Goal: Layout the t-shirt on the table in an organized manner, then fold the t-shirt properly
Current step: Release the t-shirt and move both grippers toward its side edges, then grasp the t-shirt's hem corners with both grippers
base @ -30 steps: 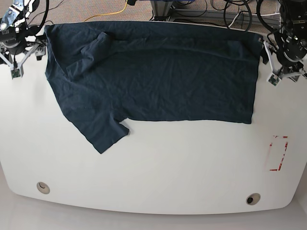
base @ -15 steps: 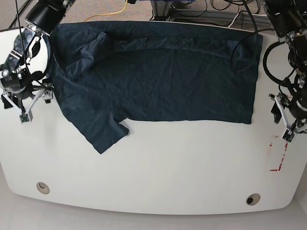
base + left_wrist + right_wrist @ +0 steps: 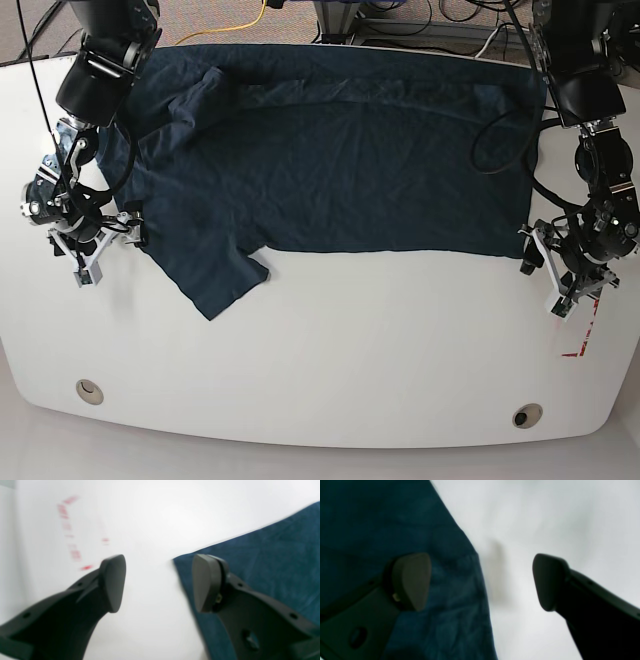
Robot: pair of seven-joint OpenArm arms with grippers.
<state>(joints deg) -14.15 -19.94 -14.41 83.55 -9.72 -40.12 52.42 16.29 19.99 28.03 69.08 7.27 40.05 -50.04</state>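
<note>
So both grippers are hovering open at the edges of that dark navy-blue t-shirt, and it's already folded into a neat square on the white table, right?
Not folded. The base view shows the dark navy-blue t-shirt spread out flat on the white table, one sleeve sticking out. The left gripper and right gripper are indeed open at its edges.

The t-shirt (image 3: 340, 160) is soft, matt navy cloth, finely creased all over. The table (image 3: 330, 360) is smooth white with a faint sheen. The gripper fingers (image 3: 112, 582) look like matt black plastic.
</note>
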